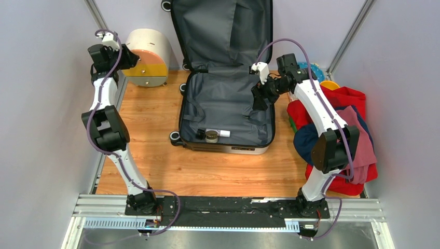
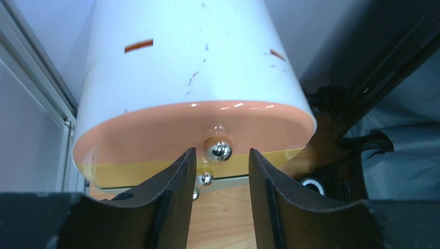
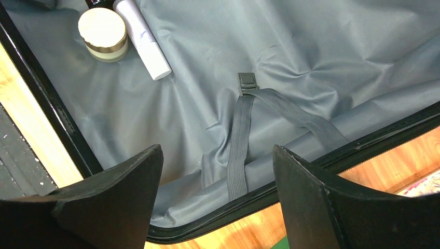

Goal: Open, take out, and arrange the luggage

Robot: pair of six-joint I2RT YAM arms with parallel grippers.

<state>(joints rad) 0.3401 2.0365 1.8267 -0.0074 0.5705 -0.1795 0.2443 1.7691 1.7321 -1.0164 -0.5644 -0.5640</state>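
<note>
- Your luggage lies open at the far edge of the table, long axis running near to far.
- Right gripper, the nearer one, hangs wide open and empty over its right side.
- Left gripper, jaws parted, straddles a knob on the drawer box.

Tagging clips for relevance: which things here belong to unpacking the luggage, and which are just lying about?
Job in hand: luggage, lying open; round jar and white tube inside it; heap of clothes beside it, probably.
Job in hand too: cream drawer box, since the left gripper brackets its knob.
</note>
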